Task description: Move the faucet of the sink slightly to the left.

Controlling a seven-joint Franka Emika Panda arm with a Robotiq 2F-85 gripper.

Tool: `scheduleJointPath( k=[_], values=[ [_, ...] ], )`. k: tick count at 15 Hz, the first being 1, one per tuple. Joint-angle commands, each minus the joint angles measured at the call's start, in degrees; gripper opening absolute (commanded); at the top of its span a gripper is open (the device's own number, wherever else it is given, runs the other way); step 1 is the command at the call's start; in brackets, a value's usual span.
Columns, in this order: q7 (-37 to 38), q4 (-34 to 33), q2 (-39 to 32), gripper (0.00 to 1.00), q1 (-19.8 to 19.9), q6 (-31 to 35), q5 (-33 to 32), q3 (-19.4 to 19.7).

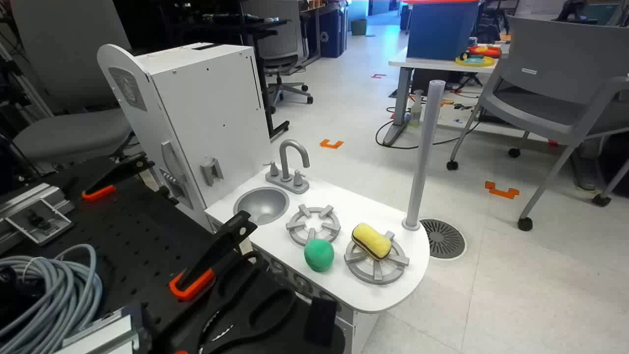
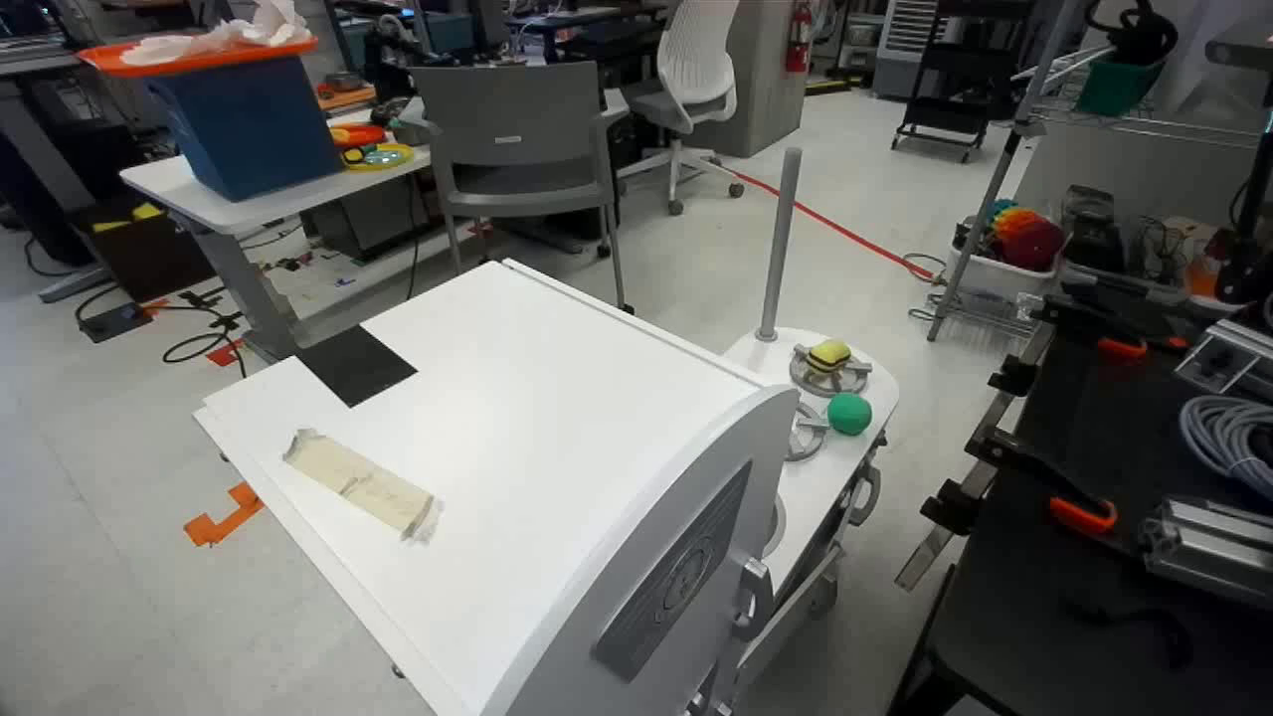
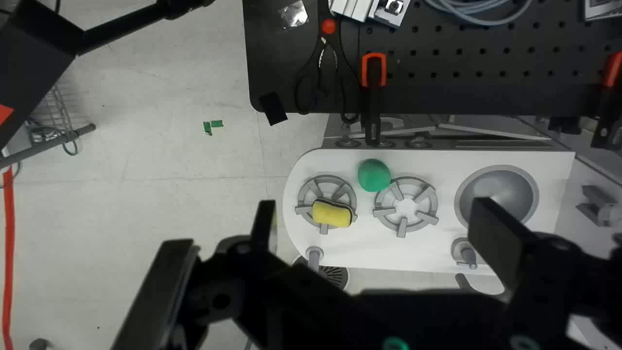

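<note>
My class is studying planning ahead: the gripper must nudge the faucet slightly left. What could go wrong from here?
The faucet is partly hidden by a finger of the open gripper in the wrist view, so the approach may misjudge its position.
A sideways push could snag one of the faucet's two handles.
The green ball sits near the edge of the counter; a stray bump might roll it off.
</note>
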State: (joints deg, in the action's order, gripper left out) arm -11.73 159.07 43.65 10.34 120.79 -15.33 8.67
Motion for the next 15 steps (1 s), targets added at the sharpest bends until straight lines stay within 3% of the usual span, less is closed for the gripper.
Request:
scheduleJointPath(
  k=[1,6,12,15],
  values=[
    [0.1,-0.1,0.0,1.00,-0.3,-0.2,-0.1,0.2],
    [0.1,-0.1,0.0,1.00,-0.3,-0.2,-0.1,0.2],
    [16.5,-4.2,-18.2,1.00,-0.4,6.1,-2.1,-9.6],
    [22.1,-7.5,-28.5,1.00,-1.0,9.6,-3.8,-12.6]
  ],
)
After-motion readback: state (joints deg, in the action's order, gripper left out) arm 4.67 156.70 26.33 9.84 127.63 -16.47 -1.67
